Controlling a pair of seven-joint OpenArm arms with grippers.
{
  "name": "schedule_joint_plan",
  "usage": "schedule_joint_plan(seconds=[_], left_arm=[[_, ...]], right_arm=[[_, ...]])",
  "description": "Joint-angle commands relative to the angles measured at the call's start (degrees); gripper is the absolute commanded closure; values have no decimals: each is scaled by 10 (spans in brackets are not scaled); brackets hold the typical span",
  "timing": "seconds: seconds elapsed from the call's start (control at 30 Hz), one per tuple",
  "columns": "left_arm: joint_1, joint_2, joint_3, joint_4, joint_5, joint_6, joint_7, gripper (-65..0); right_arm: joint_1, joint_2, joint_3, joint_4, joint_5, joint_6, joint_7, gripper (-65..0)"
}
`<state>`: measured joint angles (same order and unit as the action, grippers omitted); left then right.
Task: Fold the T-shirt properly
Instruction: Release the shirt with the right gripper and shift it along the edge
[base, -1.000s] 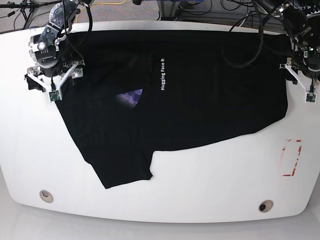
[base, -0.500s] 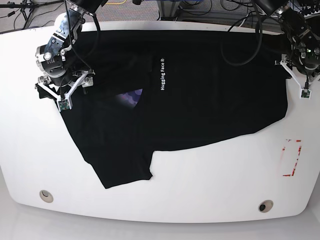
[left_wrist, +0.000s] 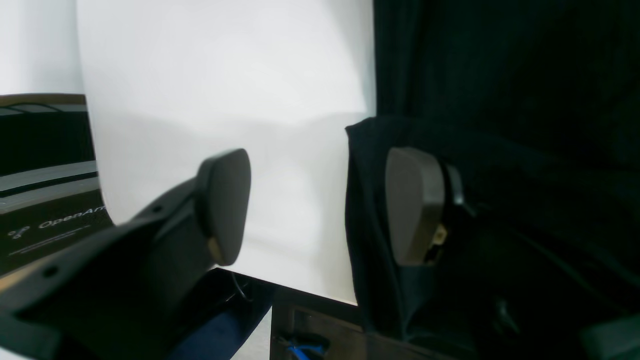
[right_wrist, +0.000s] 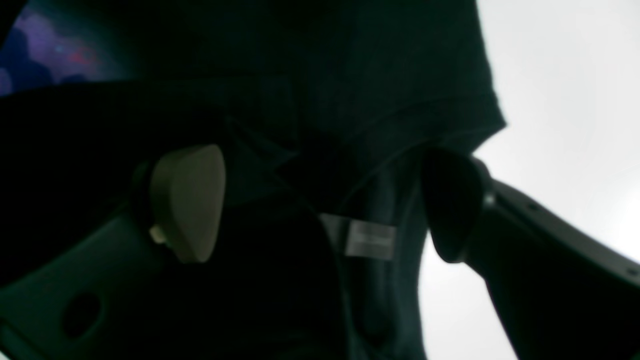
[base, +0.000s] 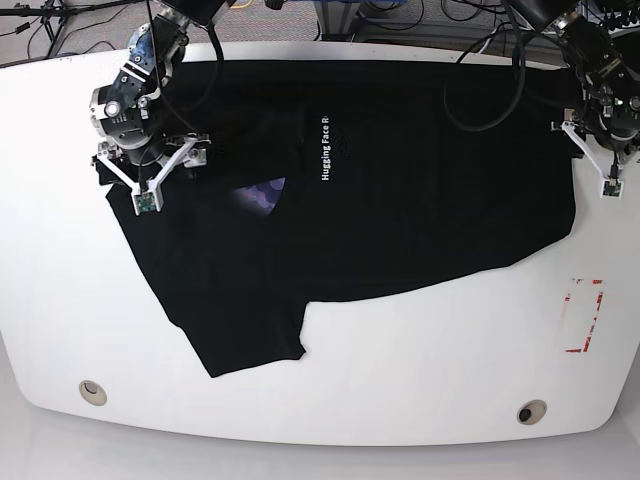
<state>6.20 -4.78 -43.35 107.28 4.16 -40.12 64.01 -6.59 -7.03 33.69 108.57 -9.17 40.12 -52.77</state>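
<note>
The black T-shirt (base: 400, 210) lies spread and creased across the white table (base: 420, 360), showing a sliver of purple print (base: 262, 193) and white lettering (base: 325, 150). My right gripper (base: 148, 168) hovers over its left edge. In the right wrist view this gripper (right_wrist: 320, 205) is open, with folded black cloth and a small white label (right_wrist: 370, 240) between its fingers (right_wrist: 187, 200). My left gripper (base: 598, 148) hangs at the shirt's right edge. The left wrist view shows it (left_wrist: 320, 205) open, one finger (left_wrist: 415, 205) over the cloth (left_wrist: 500, 125) and the other over bare table.
A red-marked rectangle (base: 582, 315) sits on the table at the right. Two round holes (base: 92, 391) (base: 531, 411) lie near the front edge. Cables run behind the table's far edge. A black box with lettering (left_wrist: 45, 200) shows beyond the table edge.
My right gripper has moved rightward from the bare table onto the shirt's left edge. The left gripper has shifted slightly down and inward. The shirt lies as before.
</note>
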Motion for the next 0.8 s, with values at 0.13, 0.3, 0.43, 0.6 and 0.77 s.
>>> schedule_joint_plan(seconds=[0.13, 0.3, 0.43, 0.6, 0.77], left_arm=[[-4, -6, 0, 7, -2, 1, -24, -385], [-3, -8, 0, -9, -2, 1, -32, -383], [-3, -9, 0, -24, -2, 1, -34, -379], [-3, -9, 0, -28, -2, 1, -34, -379], [-3, -9, 0, -28, -1, 1, -34, -379]], right_arm=[[3, -2, 0, 0, 2, -1, 5, -590], [-6, -11, -4, 0, 2, -1, 5, -587], [-16, -11, -31, -5, 2, -1, 5, -536], [-22, -11, -53, -9, 2, -1, 5, -466], [-20, -12, -53, -14, 2, -1, 5, -398]])
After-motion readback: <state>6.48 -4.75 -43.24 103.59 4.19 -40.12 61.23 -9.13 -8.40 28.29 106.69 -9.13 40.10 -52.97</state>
